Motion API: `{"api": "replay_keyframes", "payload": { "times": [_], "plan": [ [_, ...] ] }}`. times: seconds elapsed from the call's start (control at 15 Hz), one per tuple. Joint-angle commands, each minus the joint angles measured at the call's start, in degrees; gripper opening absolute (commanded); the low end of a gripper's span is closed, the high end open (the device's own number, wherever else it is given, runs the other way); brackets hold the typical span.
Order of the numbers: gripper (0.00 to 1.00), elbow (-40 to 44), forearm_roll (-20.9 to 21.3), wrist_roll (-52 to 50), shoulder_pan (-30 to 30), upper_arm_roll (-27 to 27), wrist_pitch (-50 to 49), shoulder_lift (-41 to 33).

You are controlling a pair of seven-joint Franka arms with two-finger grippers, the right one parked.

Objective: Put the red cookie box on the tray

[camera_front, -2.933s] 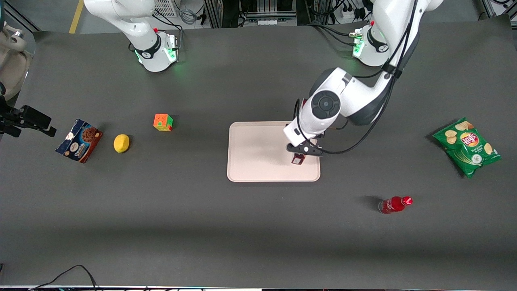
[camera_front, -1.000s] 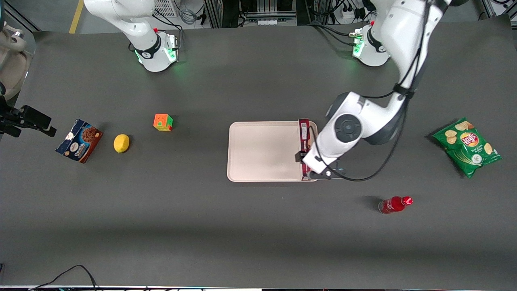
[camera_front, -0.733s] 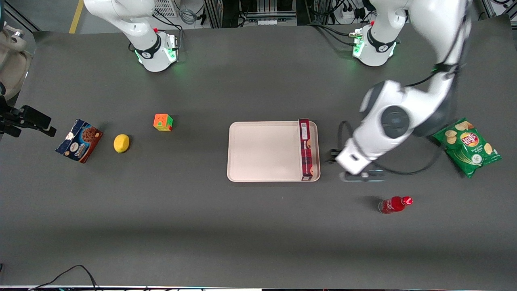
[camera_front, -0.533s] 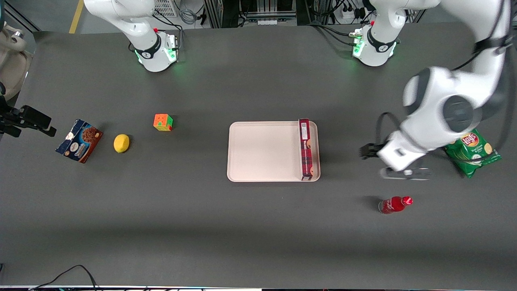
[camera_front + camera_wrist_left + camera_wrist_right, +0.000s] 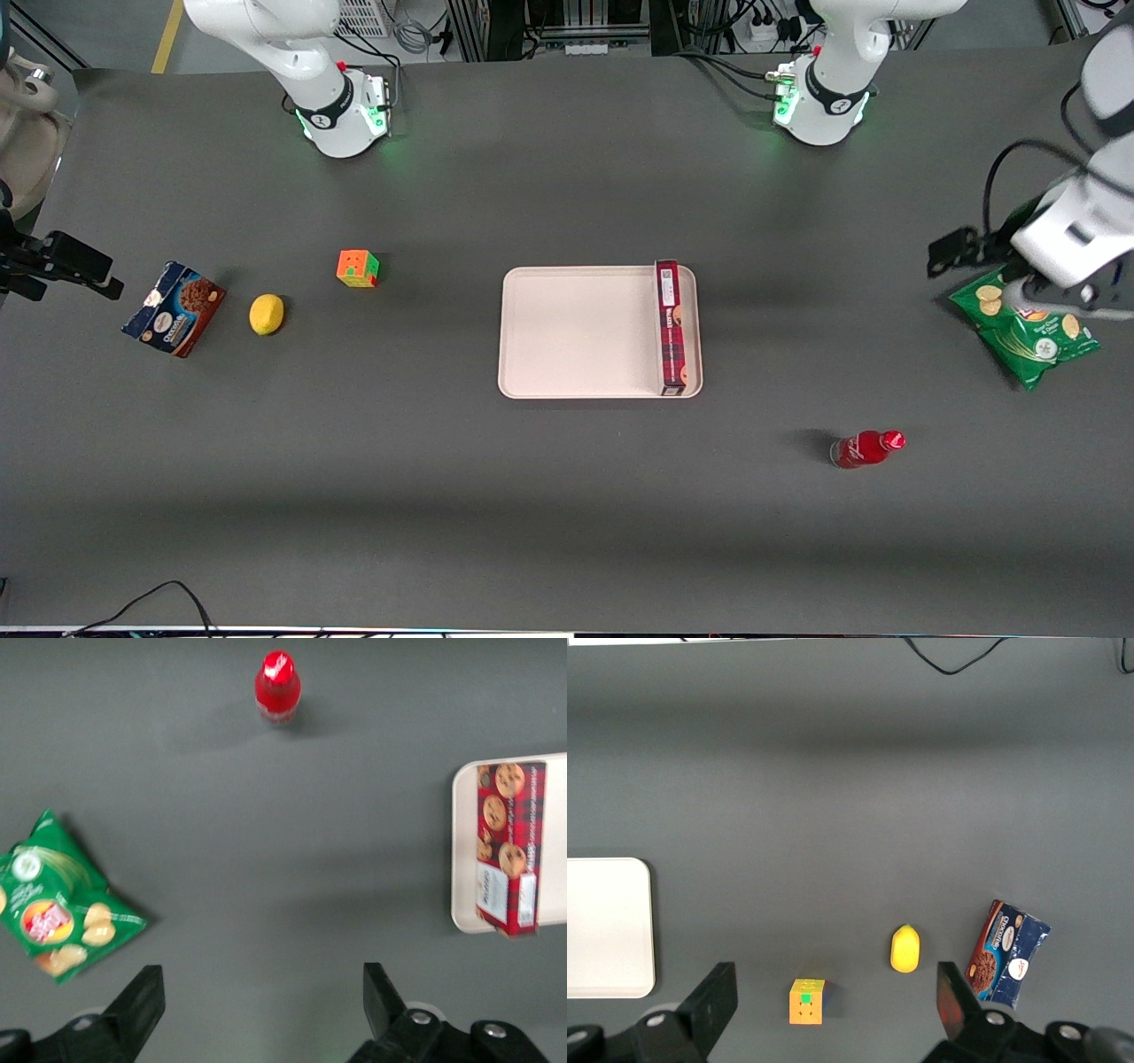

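Green Lay's bag (image 5: 1026, 322) under open gripper (image 5: 260, 1001)

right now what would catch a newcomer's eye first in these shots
The big tray mid-table, with the red cookie box lying in it along the rim at the working arm's end. The gripper is open and empty, raised above the table near the green chip bag at that end of the table. A small red bottle stands nearer the front camera.

Table (image 5: 567, 496) with tray (image 5: 576, 332), bottle (image 5: 866, 448)
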Motion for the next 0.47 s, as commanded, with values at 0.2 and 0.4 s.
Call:
{"api": "replay_keyframes", "payload": {
  "times": [0.2, 0.4],
  "plan": [
    [0.98, -1.5, 3.4, 1.0, 0.3, -0.6, -5.4, -8.8],
    [1.0, -1.4, 3.3, 1.0, 0.3, -1.2, -6.2, -9.1]
  ]
}}
